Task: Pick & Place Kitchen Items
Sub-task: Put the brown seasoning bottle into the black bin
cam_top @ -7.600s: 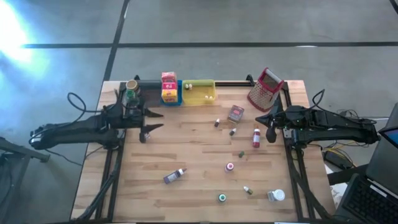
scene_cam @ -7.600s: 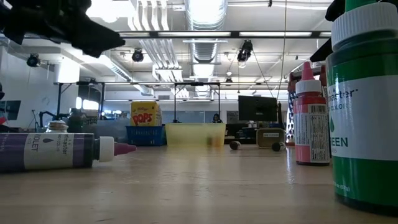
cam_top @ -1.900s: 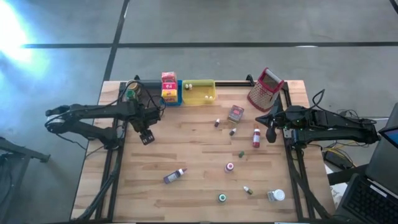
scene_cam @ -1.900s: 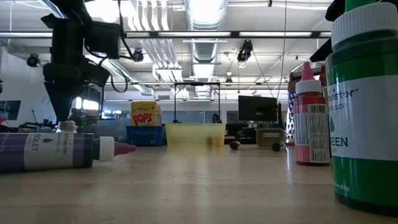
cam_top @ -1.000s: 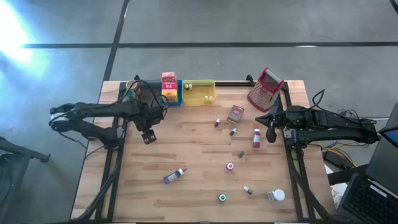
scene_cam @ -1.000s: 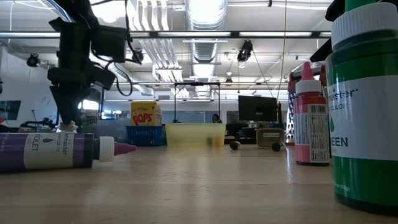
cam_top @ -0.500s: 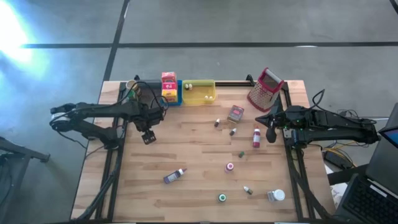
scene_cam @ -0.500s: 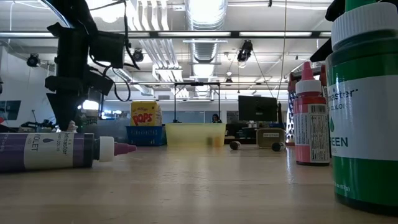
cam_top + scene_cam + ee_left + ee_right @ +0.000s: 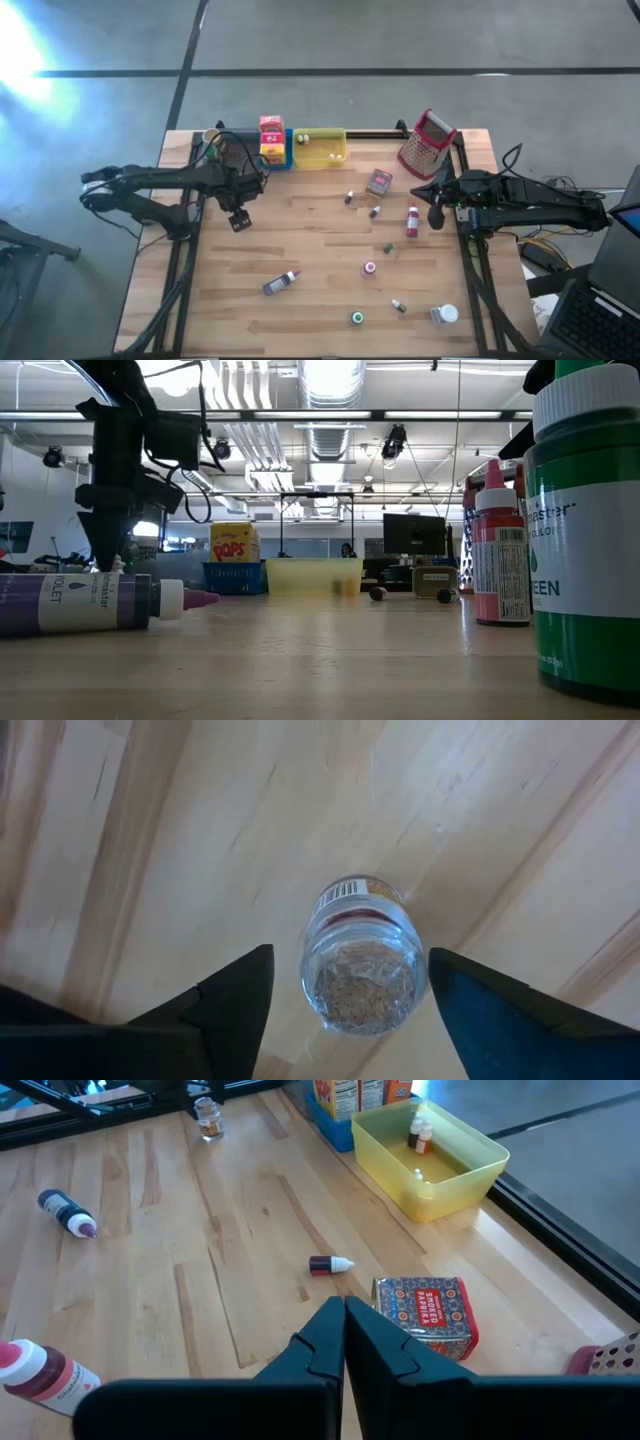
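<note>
High view: left gripper (image 9: 239, 222) at left centre of frame, above the wooden table (image 9: 320, 290), pointing down. Right gripper (image 9: 436, 216) at right centre, parked just right of the red bottle (image 9: 412, 222). Scattered across the middle and lower frame: purple bottle (image 9: 281, 283) lying flat, patterned tin (image 9: 379, 182), pink-capped item (image 9: 370, 268), green-capped item (image 9: 357, 318), white-capped jar (image 9: 444, 315) at lower right. Along the top edge: yellow tray (image 9: 320, 158), blue tray (image 9: 287, 160) with a cereal box (image 9: 271, 138), grater (image 9: 427, 142) at upper right. What lies under the left gripper is hidden here.

Left wrist view: shows what the high view hides. Small clear jar (image 9: 362, 965) with a barcode label, filled with brownish grains, standing on the wood at frame centre, seen from above. Left fingers (image 9: 235, 995) spread wide, one on each side of the jar, with a clear gap on the left side only; not gripping.

Low view: left arm descending at upper left behind the purple bottle (image 9: 95, 603); gripper tip reaching down to the top of that bottle's outline, jar itself barely discernible. Green bottle (image 9: 585, 535) fills the right edge, red bottle (image 9: 500, 555) beside it.

Right wrist view: right fingers (image 9: 330, 1340) pressed together, closed on nothing, at lower centre. Beyond them: patterned tin (image 9: 426, 1312), a tiny dark bottle (image 9: 329, 1265) lying flat, yellow tray (image 9: 440, 1180) holding a few tiny bottles at upper right, and the small clear jar (image 9: 208, 1120) at the top.
</note>
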